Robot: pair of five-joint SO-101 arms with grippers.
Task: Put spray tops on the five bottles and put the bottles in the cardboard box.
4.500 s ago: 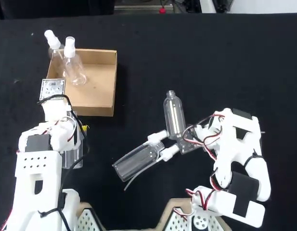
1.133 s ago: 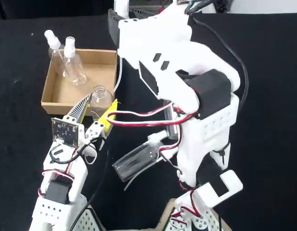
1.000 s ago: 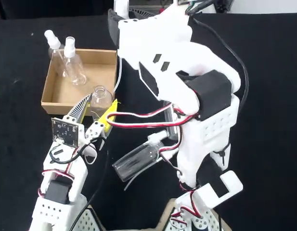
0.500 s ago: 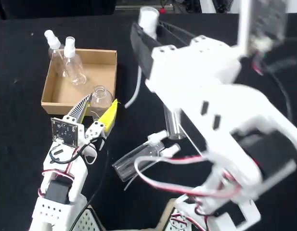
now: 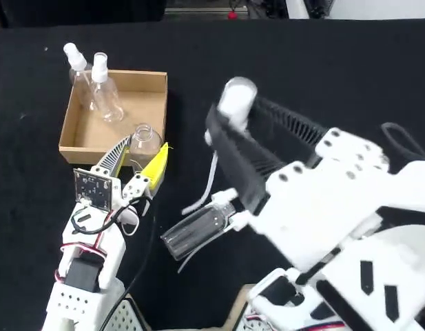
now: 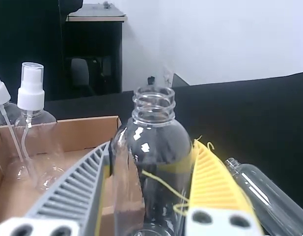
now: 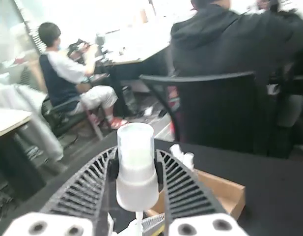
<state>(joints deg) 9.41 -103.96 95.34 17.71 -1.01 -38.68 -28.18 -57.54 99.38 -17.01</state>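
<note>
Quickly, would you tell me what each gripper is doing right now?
Left gripper: shut on the uncapped bottle.
Right gripper: shut on a spray top.

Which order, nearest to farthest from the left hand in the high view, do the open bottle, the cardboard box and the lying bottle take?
1. The open bottle: gripped upright in the left hand.
2. The cardboard box: its near wall just beyond the hand.
3. The lying bottle: flat on the table, off to the hand's right.

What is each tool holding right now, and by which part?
Left tool grips the uncapped bottle around its body, just below the shoulder. Right tool pinches a spray top by its white head.
</note>
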